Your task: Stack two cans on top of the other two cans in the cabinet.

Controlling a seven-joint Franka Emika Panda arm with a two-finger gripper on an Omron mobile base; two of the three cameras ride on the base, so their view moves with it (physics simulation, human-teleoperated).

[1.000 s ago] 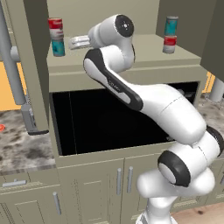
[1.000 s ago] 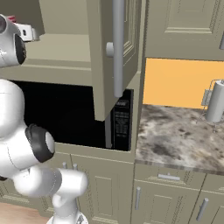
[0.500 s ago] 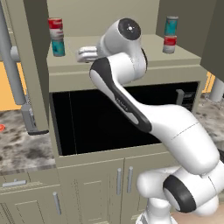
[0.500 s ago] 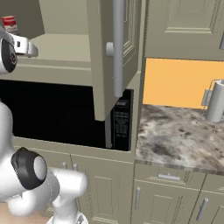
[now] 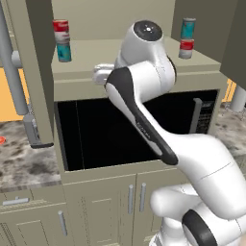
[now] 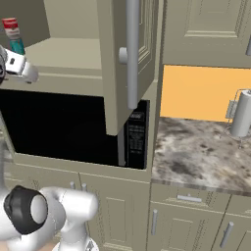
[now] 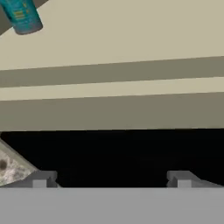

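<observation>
Cans look all stacked now: near the cabinet's [image 5: 120, 53] left front edge, red on teal [image 5: 62, 39]; farther right, teal on red [image 5: 186, 37]. Your job seems done. Your gripper [image 7: 111, 178] is spread wide, holding nothing, pointing left at the shelf's front edge.

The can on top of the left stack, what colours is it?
The top can is red with a white band, sitting on a teal can. The left base view shows it best.

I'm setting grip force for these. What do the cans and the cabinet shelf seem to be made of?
The left stack and right stack look like metal with glossy printed labels, judging by their silvery rims. The cabinet shelf looks like matte beige painted wood or laminate: flat, even colour.
</observation>
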